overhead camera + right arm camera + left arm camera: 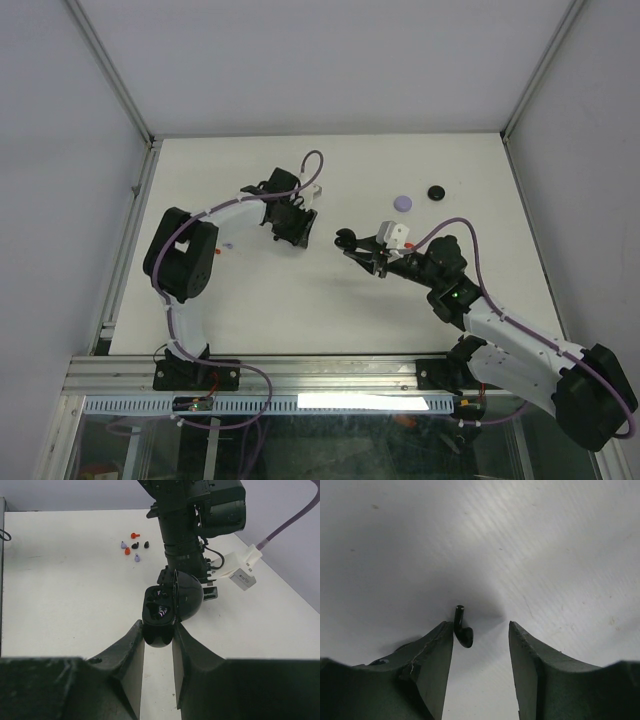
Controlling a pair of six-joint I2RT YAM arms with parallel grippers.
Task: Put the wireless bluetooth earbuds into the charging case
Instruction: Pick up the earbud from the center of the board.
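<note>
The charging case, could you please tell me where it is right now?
In the right wrist view the open charging case sits clamped in the right tool; from above it lies just right of the left tool.

Left arm (225,212), right arm (520,340): white links, blk joints, purple cables (295,516).

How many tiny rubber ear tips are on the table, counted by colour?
Orange-red tips: 2
Purple tips: 2
Black tips: 2
Total: 6
</note>
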